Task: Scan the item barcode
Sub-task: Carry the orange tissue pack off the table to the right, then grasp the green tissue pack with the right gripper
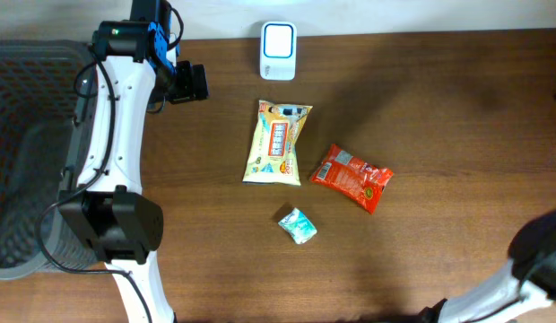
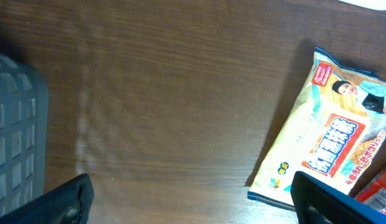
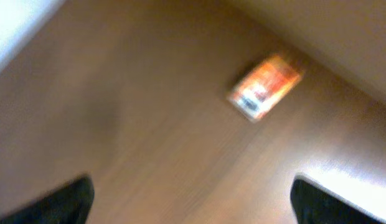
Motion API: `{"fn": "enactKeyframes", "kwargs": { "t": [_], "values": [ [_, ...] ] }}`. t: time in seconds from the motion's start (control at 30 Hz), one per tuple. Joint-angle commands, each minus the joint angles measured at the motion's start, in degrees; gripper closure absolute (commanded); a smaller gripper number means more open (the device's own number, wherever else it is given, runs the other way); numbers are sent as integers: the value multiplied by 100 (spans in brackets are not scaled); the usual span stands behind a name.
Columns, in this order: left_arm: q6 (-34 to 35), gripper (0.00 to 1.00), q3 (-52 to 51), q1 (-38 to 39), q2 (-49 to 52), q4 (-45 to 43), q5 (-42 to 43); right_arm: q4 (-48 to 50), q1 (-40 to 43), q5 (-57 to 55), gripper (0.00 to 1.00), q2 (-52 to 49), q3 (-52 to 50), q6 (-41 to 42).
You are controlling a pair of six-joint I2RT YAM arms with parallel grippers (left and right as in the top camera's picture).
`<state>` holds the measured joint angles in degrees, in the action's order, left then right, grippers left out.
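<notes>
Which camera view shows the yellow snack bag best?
Overhead: the yellow snack bag lies whole and sharp there. The left wrist view shows it closer but cropped at the right edge. The right wrist view misses it.

A dark brown wooden tabletop [image 1: 439, 108] carries several things. A white scanner [image 1: 278, 51] sits near its far edge. At the middle lies a flat yellow snack packet [image 1: 278, 144], a red packet [image 1: 351, 177] just beside it, and a small green packet [image 1: 297, 225] apart from both.

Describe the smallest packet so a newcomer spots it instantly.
From the white scanner at the far edge of the table, come down past the yellow snack bag. Just below lies the small packet. It alone is green-and-white and crumpled, far smaller than the red snack bag beside it.
</notes>
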<state>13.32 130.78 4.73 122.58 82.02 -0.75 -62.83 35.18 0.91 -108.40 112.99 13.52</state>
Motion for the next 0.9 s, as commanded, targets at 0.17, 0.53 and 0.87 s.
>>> {"fn": "enactKeyframes", "kwargs": {
  "t": [0.17, 0.53, 0.87],
  "values": [
    [59, 1, 52, -2, -66, 13, -37, -1648, -4227, 2135, 8, 581, -2247, -2358],
    [59, 1, 52, -2, -66, 13, -37, 2026, -6336, 2747, 44, 579, -5018, -785],
    [59, 1, 52, -2, -66, 13, -37, 2839, -6334, 2745, 86, 575, -5746, -153]
  ]
}}
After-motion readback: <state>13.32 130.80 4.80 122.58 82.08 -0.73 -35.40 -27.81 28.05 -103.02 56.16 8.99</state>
